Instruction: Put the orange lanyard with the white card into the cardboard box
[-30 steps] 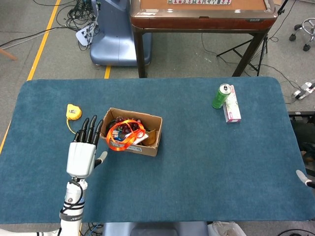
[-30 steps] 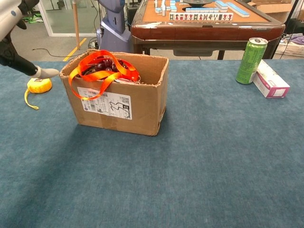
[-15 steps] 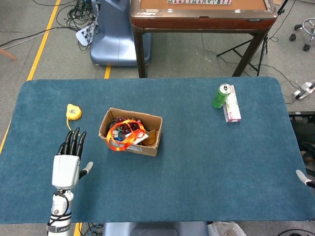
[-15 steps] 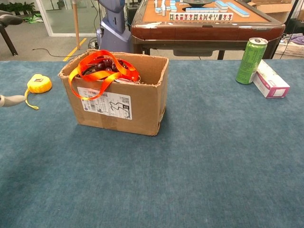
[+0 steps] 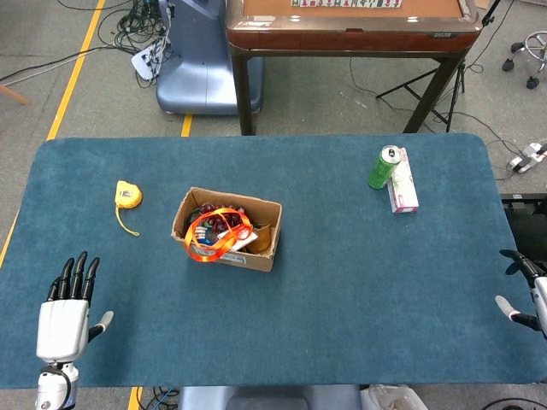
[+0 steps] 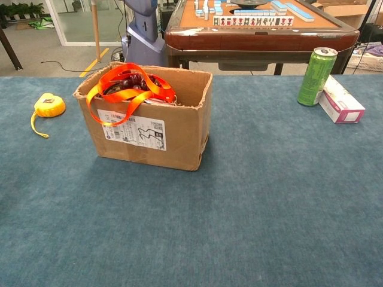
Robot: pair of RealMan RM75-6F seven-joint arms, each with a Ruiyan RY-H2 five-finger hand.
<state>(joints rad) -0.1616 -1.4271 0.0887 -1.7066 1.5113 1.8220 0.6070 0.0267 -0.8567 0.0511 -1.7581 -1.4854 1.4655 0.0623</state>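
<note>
head view: orange lanyard (image 5: pixel 215 234) lies coiled in the open top of the cardboard box (image 5: pixel 259 254), left of centre on the blue worktop (image 5: pixel 342 290). a white patch beside the loops may be the white card; too small to confirm. left hand (image 5: pixel 64 318) sits at the near-left corner, palm down, fingers straight and apart, holding nothing; the box lies up and to the right of it, well apart. right hand (image 5: pixel 526 295) shows only as a sliver at the right edge, so i cannot tell how its fingers are set. left hand is the nearer of the two to the box. yellow tape measure (image 5: pixel 126 196) lies left of the box; green can (image 5: pixel 384 166) and pink carton (image 5: pixel 402 180) touch at far right.

chest view: neither hand visible. lanyard loops heap above the rim, and one strand drapes over the front wall toward a white shipping label (image 6: pixel 131 130): barcode and small print, unreadable. can and carton lettering also illegible.

judgement: lanyard looks placed; any next move would only be tucking the draped strand in, a left-hand job.
</note>
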